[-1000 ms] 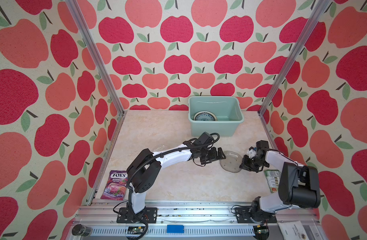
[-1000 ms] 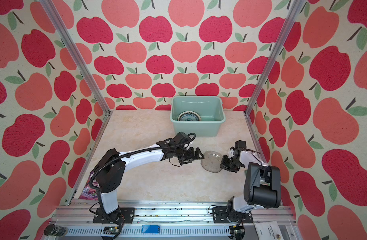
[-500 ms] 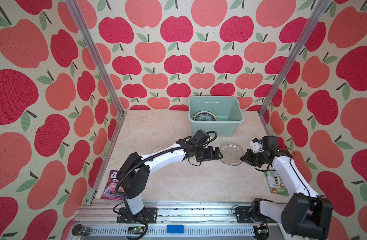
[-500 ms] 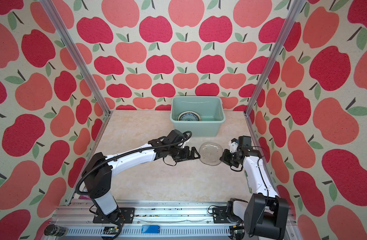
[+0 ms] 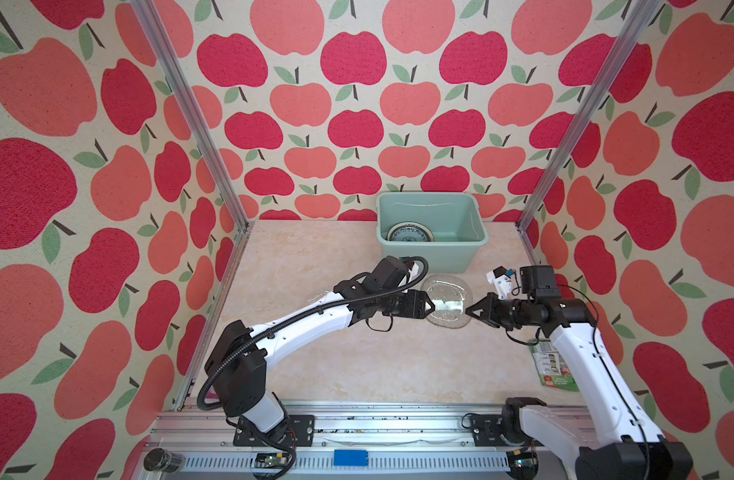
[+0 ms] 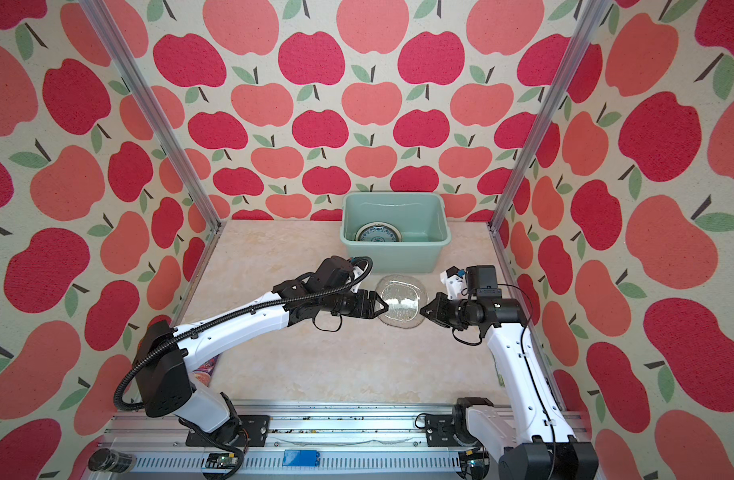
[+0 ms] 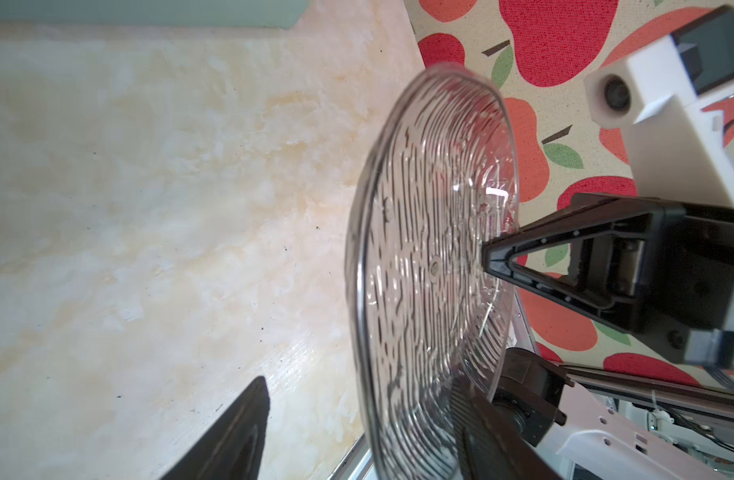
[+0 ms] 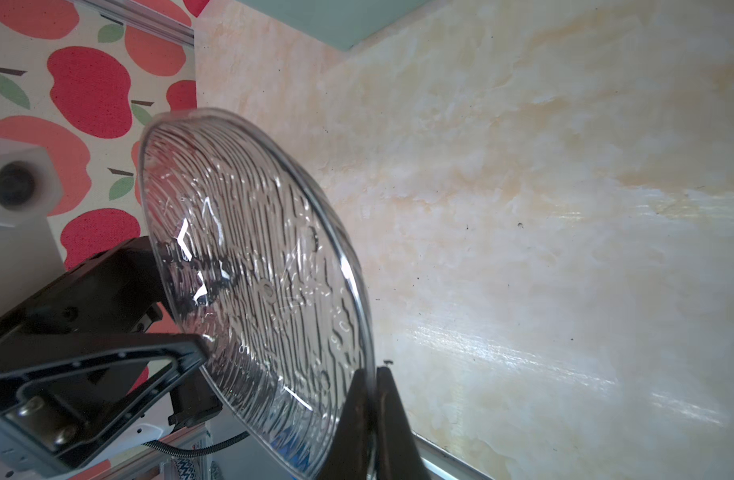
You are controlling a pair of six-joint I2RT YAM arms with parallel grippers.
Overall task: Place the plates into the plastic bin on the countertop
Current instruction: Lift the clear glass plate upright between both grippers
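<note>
The clear glass plate (image 5: 446,300) is now hanging in the air at centre right of both top views, just below the mint bin (image 5: 440,258). Over the last second it has been lifted off the tabletop (image 5: 315,365). The right fingers (image 5: 479,309) are staying clamped tight on its right rim. The left fingers (image 7: 240,436) are coming in from the left and narrowing from wide open. They are straddling the opposite rim with a gap showing on one side, so they are not yet gripping. This is looking like a handover, letting the left arm carry the plate to the bin, where a patterned plate (image 5: 411,235) is already lying.
</note>
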